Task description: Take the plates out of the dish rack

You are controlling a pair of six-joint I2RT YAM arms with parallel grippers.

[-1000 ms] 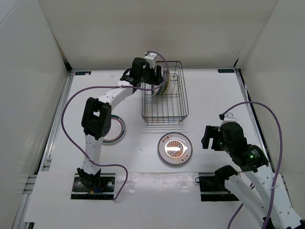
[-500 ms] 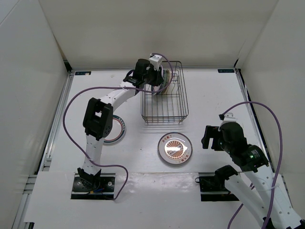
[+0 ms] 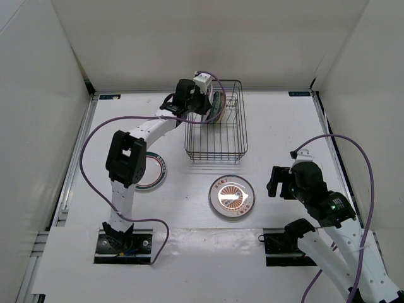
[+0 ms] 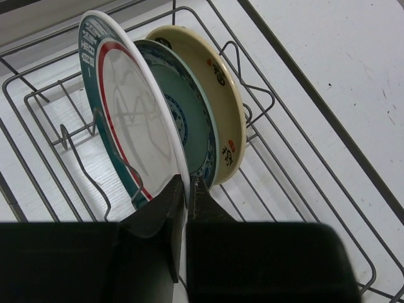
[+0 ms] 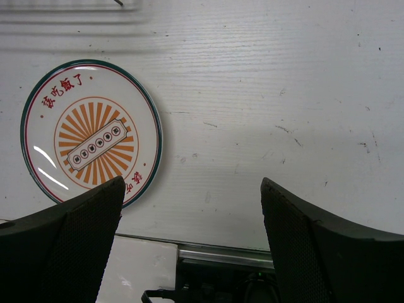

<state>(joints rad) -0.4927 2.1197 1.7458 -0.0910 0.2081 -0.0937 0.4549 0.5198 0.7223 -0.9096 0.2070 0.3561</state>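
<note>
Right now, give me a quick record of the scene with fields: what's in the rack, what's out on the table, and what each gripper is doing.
Dish rack: holds three plates standing on edge
Plates in rack: white plate with green rim, teal plate, cream plate, side by side
Left gripper: shut on the white plate's rim
Right gripper: open, empty, above the table
Plates on table: sunburst plate lying flat; second plate partly hidden under the left arm

five plates [image 4: 136,126] [image 4: 189,120] [image 4: 224,82] [image 3: 232,196] [image 3: 159,172], one dish rack [image 3: 218,150], two arms [image 3: 129,158] [image 3: 315,196].
</note>
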